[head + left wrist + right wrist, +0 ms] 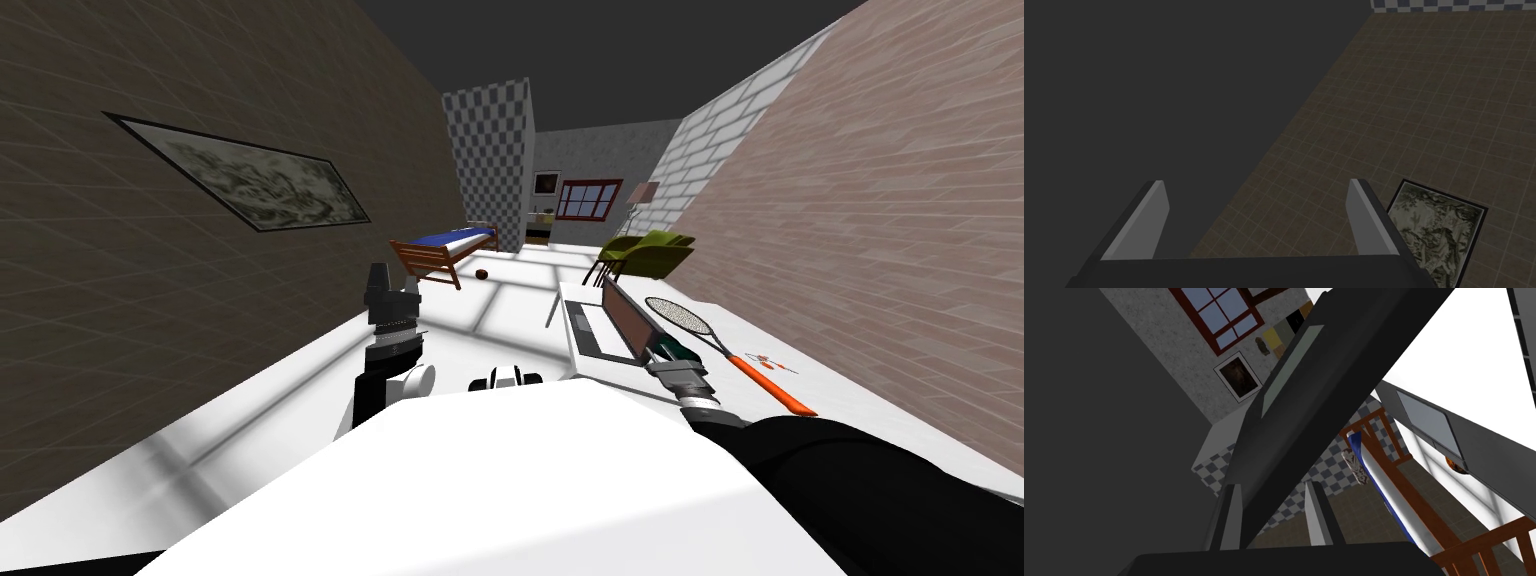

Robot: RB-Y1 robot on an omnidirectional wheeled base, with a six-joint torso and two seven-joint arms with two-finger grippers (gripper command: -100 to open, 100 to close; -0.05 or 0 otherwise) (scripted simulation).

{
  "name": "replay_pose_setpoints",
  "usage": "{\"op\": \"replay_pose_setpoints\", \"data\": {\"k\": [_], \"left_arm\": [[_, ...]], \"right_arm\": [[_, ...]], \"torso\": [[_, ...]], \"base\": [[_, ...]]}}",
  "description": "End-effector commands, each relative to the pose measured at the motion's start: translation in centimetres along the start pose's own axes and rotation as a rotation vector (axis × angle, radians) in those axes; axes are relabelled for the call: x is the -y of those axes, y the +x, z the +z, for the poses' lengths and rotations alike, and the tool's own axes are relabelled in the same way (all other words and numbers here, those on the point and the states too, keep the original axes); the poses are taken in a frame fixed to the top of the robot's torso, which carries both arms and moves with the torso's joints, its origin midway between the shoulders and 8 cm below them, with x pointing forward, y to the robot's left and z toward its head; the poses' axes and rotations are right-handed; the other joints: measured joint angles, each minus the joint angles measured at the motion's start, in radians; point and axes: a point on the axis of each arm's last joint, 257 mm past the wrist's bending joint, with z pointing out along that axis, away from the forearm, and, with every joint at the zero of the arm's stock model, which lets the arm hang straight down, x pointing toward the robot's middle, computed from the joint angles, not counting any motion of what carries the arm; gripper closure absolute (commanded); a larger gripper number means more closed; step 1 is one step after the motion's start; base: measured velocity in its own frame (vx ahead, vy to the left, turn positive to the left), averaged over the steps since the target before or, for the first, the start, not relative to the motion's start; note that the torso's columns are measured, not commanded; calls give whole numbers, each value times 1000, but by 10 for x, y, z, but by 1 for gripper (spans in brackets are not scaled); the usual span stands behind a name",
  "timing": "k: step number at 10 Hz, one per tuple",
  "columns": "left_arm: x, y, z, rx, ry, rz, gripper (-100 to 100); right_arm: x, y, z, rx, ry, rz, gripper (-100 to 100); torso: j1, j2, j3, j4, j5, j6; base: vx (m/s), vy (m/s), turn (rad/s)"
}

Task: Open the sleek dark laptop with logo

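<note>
Left arm stands at near left, forearm upright, left gripper point(1256, 186) pointing up with fingers spread wide. Right arm reaches forward to the right, right gripper point(1272, 485) pinching the laptop lid point(1324, 388).

I see a white table point(585, 290) standing on my right, along a brick wall. A dark laptop point(600, 330) sits on it with its lid raised partway. Just beside the laptop, towards the wall, a racket point(725, 352) with an orange handle lies flat. A small orange object point(768, 363) lies near the racket's handle.
</note>
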Motion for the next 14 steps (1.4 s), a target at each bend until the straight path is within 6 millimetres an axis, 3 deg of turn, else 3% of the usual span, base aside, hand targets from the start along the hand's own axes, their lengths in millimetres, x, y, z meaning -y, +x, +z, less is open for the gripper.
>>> {"op": "replay_pose_setpoints", "data": {"k": [1, 5, 14], "left_arm": [[0, 0, 0, 0, 0, 0, 0], [0, 0, 0, 0, 0, 0, 0], [0, 0, 0, 0, 0, 0, 0]], "right_arm": [[-5, -3, 2, 2, 1, -65, 100], [-13, -7, 5, 2, -1, -129, 100], [-52, -26, 33, 23, -1, -320, 100]], "torso": [[2, 0, 0, 0, 1, 0], [5, 1, 0, 1, 2, 0], [4, 1, 0, 1, 2, 0]], "base": [[1, 15, -2], [2, 16, -7], [-22, 2, -24]]}}
